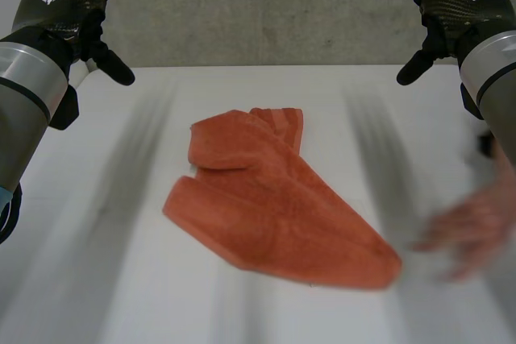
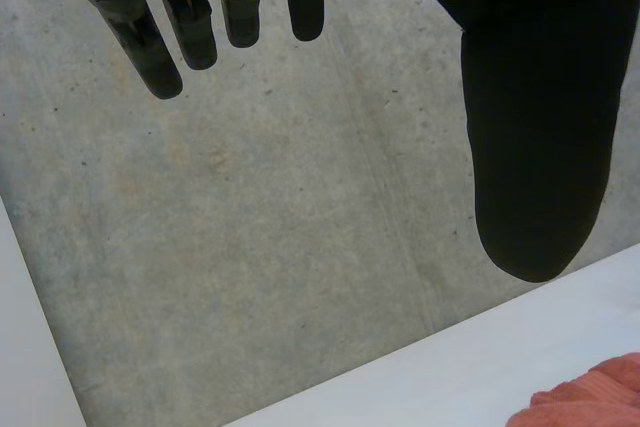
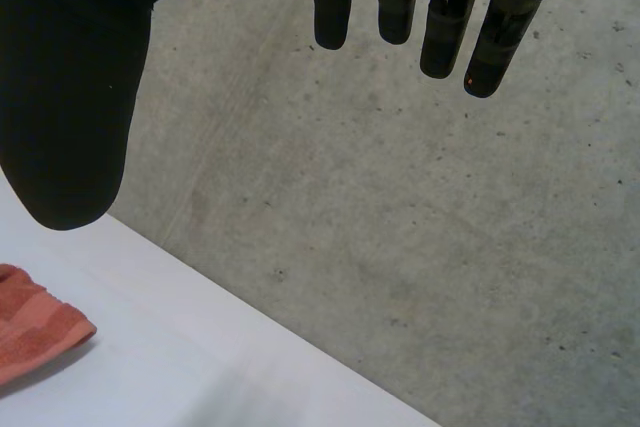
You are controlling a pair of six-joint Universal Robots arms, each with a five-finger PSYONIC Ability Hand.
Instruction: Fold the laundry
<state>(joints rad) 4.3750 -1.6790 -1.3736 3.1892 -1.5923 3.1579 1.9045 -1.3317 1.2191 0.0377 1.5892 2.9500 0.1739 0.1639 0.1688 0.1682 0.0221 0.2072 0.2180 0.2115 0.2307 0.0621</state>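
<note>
One orange towel, rumpled, tabletop centre. I read left hand at 10 o'clock and right hand at 2, both released, well apart from it. Head view adds a person's hand, blurred, at 4.

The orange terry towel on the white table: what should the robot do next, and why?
Probably hold both hands up a moment. The left hand and right hand hang open over the white table's far side, clear of the orange terry towel, while a person's hand is beside its corner.
</note>
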